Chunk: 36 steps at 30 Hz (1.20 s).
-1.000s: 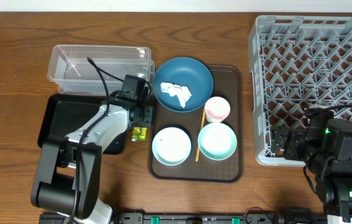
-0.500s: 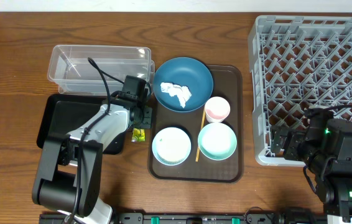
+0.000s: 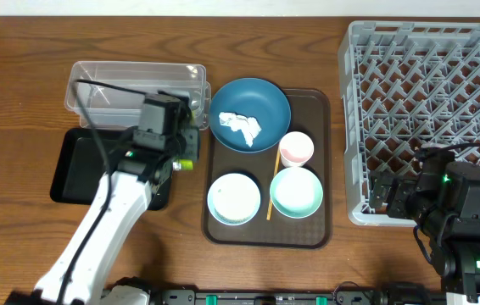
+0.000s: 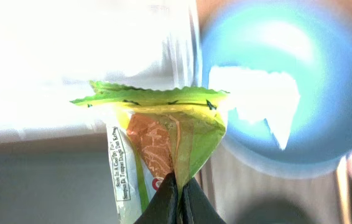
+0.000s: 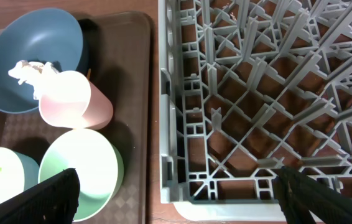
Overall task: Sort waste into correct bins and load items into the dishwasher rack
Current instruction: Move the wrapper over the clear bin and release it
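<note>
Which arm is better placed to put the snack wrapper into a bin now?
Left. The left gripper is shut on the wrapper, beside the clear tub and black tray. The right gripper is open and empty, over by the rack.

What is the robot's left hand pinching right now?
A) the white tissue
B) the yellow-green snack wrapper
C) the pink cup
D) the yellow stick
B: in the left wrist view the left gripper is shut on the bottom of the snack wrapper, while the tissue lies in the blue bowl and the pink cup and yellow stick sit on the brown tray.
</note>
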Tool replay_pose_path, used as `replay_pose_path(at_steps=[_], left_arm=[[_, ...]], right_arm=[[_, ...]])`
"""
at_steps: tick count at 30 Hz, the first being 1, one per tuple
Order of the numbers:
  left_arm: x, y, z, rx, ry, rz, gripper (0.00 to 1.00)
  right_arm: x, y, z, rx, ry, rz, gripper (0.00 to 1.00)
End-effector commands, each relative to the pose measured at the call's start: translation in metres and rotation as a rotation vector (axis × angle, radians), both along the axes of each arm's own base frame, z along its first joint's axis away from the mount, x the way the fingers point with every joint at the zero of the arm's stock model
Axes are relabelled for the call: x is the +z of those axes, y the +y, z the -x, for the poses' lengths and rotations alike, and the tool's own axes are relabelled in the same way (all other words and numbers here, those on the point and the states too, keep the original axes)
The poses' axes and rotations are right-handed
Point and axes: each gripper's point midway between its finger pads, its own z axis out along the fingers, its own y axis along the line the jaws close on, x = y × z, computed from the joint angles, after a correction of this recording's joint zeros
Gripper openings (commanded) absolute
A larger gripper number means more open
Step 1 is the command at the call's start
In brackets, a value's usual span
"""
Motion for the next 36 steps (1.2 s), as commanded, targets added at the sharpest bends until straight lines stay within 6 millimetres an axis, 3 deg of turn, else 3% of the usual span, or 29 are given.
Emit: replay_pose_path(at_steps=[1, 5, 13, 14, 15, 16, 20, 24, 29, 32, 36], left_arm=[[0.040, 0.018, -0.026, 0.096, -0.175, -0.031, 0.06], [0.057, 0.030, -0.058, 0.160, -0.306, -0.024, 0.06], [0.023, 0.048, -0.116, 0.224, -0.383, -0.013, 0.08], [0.018, 0.049, -0.121, 0.225, -0.387, -0.011, 0.13], [0.015, 0.049, -0.124, 0.226, -0.392, -0.010, 0.28], [0.012, 0.048, -0.127, 0.226, -0.397, -0.008, 0.34], [0.020, 0.048, -0.128, 0.226, -0.421, -0.002, 0.44], [0.041, 0.051, -0.108, 0.226, -0.403, -0.007, 0.46], [0.050, 0.058, -0.053, 0.243, -0.262, -0.016, 0.52], [0.037, 0.065, -0.019, 0.307, -0.130, 0.014, 0.51], [0.003, 0.075, 0.012, 0.429, 0.052, 0.052, 0.33]], right_arm=[[0.010, -0.003, -0.002, -0.004, -0.028, 0.014, 0.99], [0.010, -0.003, -0.002, -0.004, -0.028, 0.014, 0.99], [0.010, -0.003, -0.002, -0.004, -0.028, 0.014, 0.99], [0.010, -0.003, -0.002, -0.004, -0.028, 0.014, 0.99], [0.010, -0.003, -0.002, -0.004, -0.028, 0.014, 0.99], [0.010, -0.003, -0.002, -0.004, -0.028, 0.014, 0.99], [0.010, -0.003, -0.002, -0.004, -0.028, 0.015, 0.99], [0.010, -0.003, -0.002, -0.004, -0.028, 0.015, 0.99], [0.010, -0.003, -0.002, -0.004, -0.029, 0.015, 0.99], [0.010, -0.003, -0.002, -0.004, -0.028, 0.015, 0.99], [0.009, -0.003, -0.002, -0.004, -0.027, 0.014, 0.99]])
